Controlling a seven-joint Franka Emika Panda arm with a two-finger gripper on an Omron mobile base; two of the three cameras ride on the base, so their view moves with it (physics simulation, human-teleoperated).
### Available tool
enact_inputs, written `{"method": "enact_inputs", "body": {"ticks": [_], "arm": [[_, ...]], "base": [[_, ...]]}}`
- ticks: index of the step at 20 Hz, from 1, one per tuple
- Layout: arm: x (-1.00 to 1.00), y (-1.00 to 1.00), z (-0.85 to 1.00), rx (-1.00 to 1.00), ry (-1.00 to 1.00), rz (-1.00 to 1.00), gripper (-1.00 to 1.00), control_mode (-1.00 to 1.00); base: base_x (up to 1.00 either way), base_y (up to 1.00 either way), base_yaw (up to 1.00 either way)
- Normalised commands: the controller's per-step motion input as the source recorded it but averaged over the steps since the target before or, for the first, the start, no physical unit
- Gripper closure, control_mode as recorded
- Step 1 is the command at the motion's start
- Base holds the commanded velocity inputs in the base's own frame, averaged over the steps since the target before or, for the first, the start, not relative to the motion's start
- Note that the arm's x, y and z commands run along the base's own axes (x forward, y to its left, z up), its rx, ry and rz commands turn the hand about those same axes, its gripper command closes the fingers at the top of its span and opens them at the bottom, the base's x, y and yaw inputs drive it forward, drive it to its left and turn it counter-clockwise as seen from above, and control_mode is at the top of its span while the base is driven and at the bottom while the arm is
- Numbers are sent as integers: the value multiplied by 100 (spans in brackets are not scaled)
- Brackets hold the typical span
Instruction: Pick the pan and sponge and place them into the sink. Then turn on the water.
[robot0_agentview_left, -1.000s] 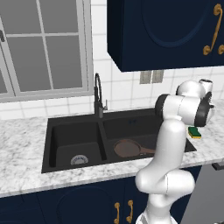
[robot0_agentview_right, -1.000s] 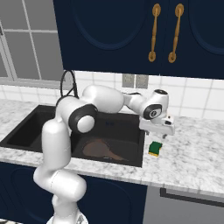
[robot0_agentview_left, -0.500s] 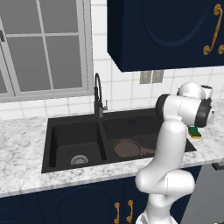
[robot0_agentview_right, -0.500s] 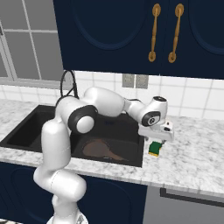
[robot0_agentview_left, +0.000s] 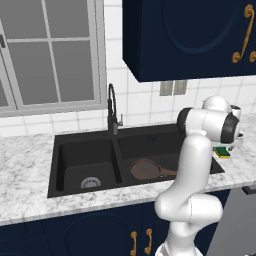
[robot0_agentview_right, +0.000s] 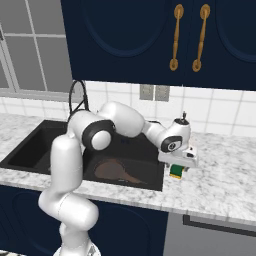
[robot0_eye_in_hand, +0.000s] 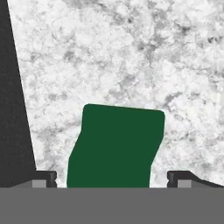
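The yellow sponge (robot0_agentview_right: 176, 172) with its green scrubbing layer (robot0_eye_in_hand: 116, 146) lies on the marble counter just right of the black sink (robot0_agentview_left: 75, 155). My gripper (robot0_agentview_right: 177, 166) hangs low over it, open, and in the hand view its fingertips (robot0_eye_in_hand: 43, 178) stand either side of the sponge without touching it. The dark reddish-brown pan (robot0_agentview_left: 146, 169) rests in the right basin, its handle pointing right. In the right base view the pan (robot0_agentview_right: 111, 171) sits beneath my arm. The black arched faucet (robot0_agentview_left: 112, 107) stands behind the divider, and no water runs.
The sink's dark edge (robot0_eye_in_hand: 13, 109) runs along the left of the hand view, close to the sponge. Marble counter (robot0_agentview_right: 225, 170) stretches to the right. Dark blue wall cabinets (robot0_agentview_right: 150, 40) hang above, and a window (robot0_agentview_left: 50, 55) sits behind the sink.
My hand has dropped lower over the sponge and shifted slightly towards the counter's front. The jaws stay wide, and the pan and sponge have not moved.
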Motion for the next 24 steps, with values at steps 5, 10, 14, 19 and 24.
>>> {"method": "enact_inputs", "body": {"ticks": [5, 10, 14, 19, 24], "arm": [[0, -1, -38, 0, 0, 0, -100, -100], [0, -1, -25, 0, 0, 0, -100, -100], [0, 0, -1, 0, 0, 0, 100, -100], [0, 0, 0, 0, 0, 0, 100, -100], [-9, 12, 17, 1, -3, 3, 100, -100]], "base": [[0, 0, 0], [0, 0, 0], [0, 0, 0], [0, 0, 0], [0, 0, 0]]}}
